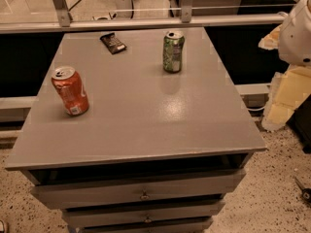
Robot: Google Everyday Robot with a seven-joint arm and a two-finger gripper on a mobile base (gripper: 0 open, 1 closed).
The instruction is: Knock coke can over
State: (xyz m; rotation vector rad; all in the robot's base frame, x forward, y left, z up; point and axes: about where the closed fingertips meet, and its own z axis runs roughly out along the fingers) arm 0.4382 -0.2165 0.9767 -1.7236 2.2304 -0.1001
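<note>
— Starting at the left: where is the coke can [70, 91] sitting?

— It is standing on its base near the left edge of the bench [146, 130], roughly midway between the near and far corners and well apart from everything else.

— And moving right?

— A dark packet [112, 43] is lying near the far edge. A green can [173, 51] is standing right of the middle, also toward the far edge. Beyond the far right corner, a white arm segment [297, 30] is showing.

— What is the hand doing?

— It is sitting in view at the right, fully open.

— How are you expecting the can to handle?

— I am judging it light, thin-walled and slick, so it is likely tipping easily. No grasp is needed. I am thinking of pushing high on its side, near the silver rim, toward the bench's middle, so it is not rolling off the left edge.
</note>
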